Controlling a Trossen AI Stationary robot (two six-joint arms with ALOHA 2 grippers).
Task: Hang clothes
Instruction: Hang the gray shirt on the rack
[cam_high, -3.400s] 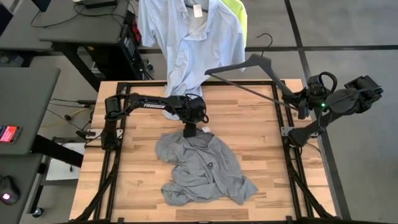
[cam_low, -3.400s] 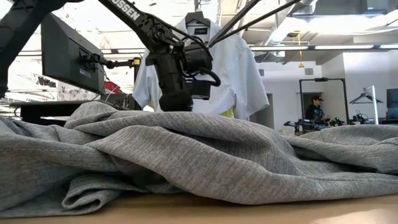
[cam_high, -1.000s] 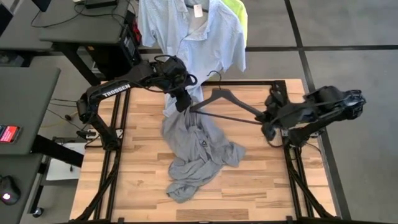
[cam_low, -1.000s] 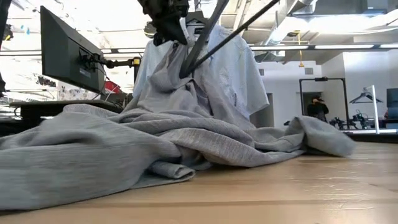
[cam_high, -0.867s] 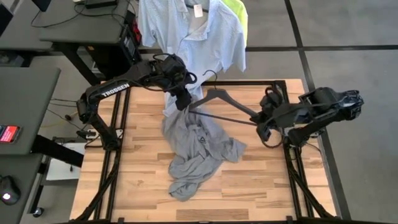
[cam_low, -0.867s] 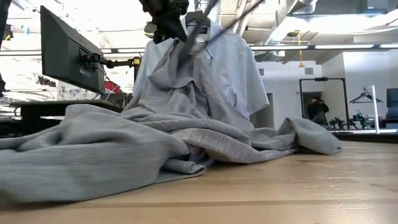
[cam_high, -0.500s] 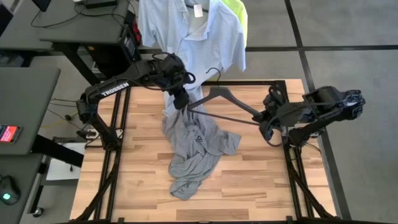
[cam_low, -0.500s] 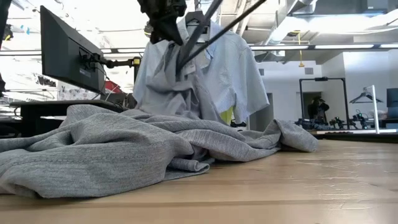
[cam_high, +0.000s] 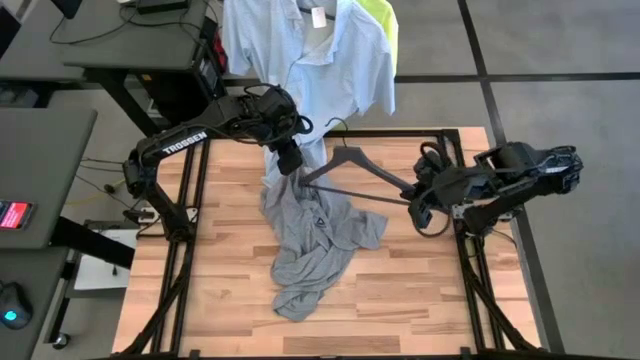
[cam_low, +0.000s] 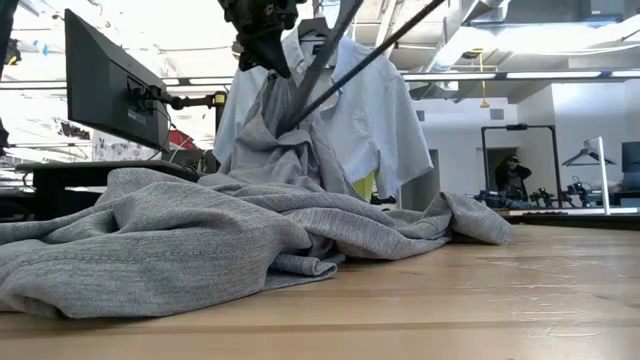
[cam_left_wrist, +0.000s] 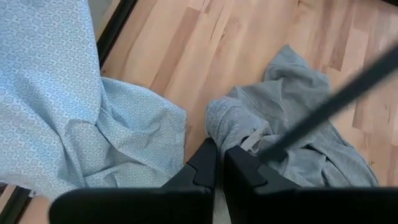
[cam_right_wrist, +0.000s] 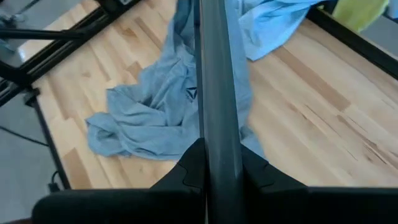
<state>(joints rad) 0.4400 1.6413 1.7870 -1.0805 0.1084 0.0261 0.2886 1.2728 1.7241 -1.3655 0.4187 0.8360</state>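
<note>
The grey T-shirt (cam_high: 315, 235) is raised at its far end and hangs from my left gripper (cam_high: 289, 163), which is shut on it. Its lower part (cam_low: 190, 250) lies heaped on the wooden table (cam_high: 420, 290). My right gripper (cam_high: 416, 197) is shut on the right corner of a dark triangular hanger (cam_high: 355, 170). The hanger is held in the air, and its left corner (cam_high: 305, 179) reaches the cloth just below my left gripper. The pale blue shirt (cam_high: 310, 60) and the yellow T-shirt (cam_high: 381, 24) hang beyond the far edge. My left gripper pinches a bunched fold at the grey T-shirt's upper edge (cam_left_wrist: 231, 127) between its two fingers, which point down from above. The cloth hangs below the fingers in folds, and its lower half rests on the table. My right gripper pinches the hanger's right corner (cam_right_wrist: 212, 140) between its two fingers. The fingers slant down from the table's right, and the bar runs straight on ahead of them. The hanger is clear of the table, with its hook (cam_high: 340, 127) toward the far edge.
A black frame (cam_high: 470, 290) runs round the table's sides. A monitor (cam_low: 105, 90) and desks stand off the left side. The near right part of the table top (cam_high: 420, 310) is bare wood. A person (cam_low: 518, 175) stands far back in the room.
My right gripper has moved a little toward the table's left with the hanger, bringing its left corner closer to the raised cloth. The grey T-shirt's right-hand lobe has slid across the table toward the left and the far edge, while my left gripper closed on its far end and raised it.
</note>
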